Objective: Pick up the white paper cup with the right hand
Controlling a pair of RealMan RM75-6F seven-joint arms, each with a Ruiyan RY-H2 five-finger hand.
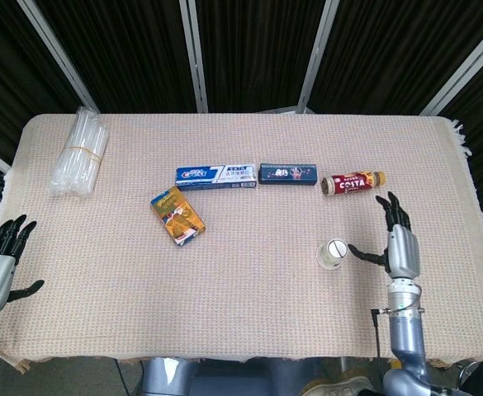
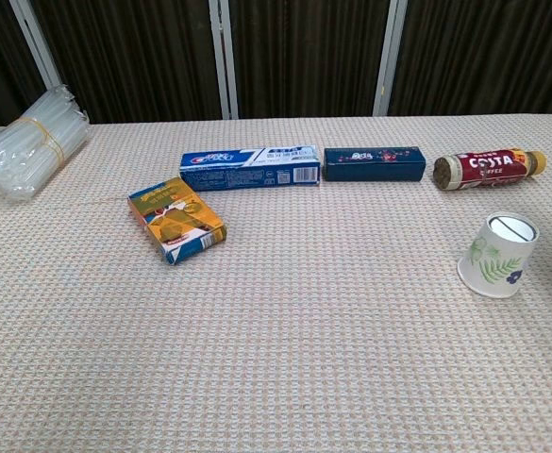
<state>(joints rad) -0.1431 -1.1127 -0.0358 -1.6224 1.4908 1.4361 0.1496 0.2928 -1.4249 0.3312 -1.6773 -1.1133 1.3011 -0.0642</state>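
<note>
Cloth-covered table (image 1: 249, 322) bearing a bundle of clear tubes (image 1: 79, 151), a toothpaste box (image 1: 215, 176), a dark blue box (image 1: 288, 173) and a Costa bottle (image 1: 352, 182) lying on its side. An orange packet (image 1: 177, 215) lies near the toothpaste box. The white paper cup (image 2: 498, 255) stands tilted near the right edge.

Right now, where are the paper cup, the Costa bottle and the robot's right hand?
cup (image 2: 498, 255), chest view, its side wall
Costa bottle (image 1: 352, 182), head view, red label
right hand (image 1: 402, 247), head view, its back
</note>
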